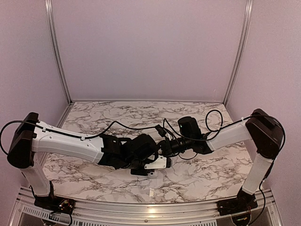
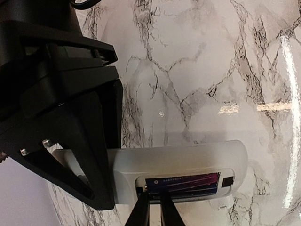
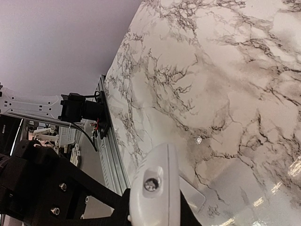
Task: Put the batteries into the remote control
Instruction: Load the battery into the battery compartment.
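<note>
Remote control [image 2: 188,157] is clamped between the jaws of the right gripper, which close on the end away from the battery bay [image 2: 188,184]. It hangs just above the bench [image 2: 202,70], near the middle, back face turned towards the left wrist camera. This hold probably serves as a fixture: the body is steadied and the open bay is presented to the other arm.

The left gripper [image 2: 154,214] enters from the lower edge of the left wrist view. Its jaws stand nearly together, tips at the bay's rim beside the battery [image 2: 183,182]. Whether they pinch anything cannot be told. The narrow setting suits pressing or nudging a slim cell into its seat.

Appearance:
- Body: white plastic, oblong, rounded corners.
- Bay: cover off, a shallow slot with one dark cell inside, its wrap showing blue and purple.
- Second cell: not visible in any view.
- End face: a small round emitter lens [image 3: 151,184].

A pale flat piece [image 3: 194,197] lies on the bench below, possibly the bay cover.
</note>
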`<state>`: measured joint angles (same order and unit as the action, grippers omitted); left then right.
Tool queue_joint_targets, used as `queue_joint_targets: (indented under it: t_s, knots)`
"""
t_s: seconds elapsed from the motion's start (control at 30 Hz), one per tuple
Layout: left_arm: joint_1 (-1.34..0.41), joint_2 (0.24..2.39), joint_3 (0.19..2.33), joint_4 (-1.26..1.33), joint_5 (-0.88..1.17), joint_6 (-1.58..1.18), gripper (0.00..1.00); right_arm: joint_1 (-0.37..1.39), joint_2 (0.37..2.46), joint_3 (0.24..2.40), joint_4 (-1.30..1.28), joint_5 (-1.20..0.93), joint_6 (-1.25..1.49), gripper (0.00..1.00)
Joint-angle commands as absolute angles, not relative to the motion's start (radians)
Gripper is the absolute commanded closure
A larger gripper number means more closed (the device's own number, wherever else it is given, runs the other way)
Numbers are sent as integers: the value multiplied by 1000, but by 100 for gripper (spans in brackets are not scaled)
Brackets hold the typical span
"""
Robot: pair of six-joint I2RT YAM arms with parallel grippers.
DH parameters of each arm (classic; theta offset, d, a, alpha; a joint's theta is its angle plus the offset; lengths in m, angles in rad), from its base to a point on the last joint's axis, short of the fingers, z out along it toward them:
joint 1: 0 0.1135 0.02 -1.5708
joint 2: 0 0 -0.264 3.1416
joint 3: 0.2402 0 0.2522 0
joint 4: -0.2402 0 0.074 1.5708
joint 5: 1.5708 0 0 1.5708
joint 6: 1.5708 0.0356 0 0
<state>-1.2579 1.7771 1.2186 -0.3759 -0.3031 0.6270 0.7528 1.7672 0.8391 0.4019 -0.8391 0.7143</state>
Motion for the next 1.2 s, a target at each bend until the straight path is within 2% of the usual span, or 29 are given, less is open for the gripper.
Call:
queue_joint_targets:
  t_s: [0.0, 0.3, 0.83, 1.17]
  knots:
    - [-1275, 1869, 1218, -429, -301, 604, 91, 778, 1730, 928, 650, -967, 817, 100]
    - [-1265, 1816, 1196, -424, -329, 569, 84, 774, 1727, 907, 620, -960, 779, 100]
    - [-1226, 1669, 1147, -365, -375, 525, 79, 752, 1750, 846, 615, -943, 748, 100]
    - [-1212, 1511, 1051, -262, -213, 548, 73, 745, 1758, 854, 598, -942, 730, 100]
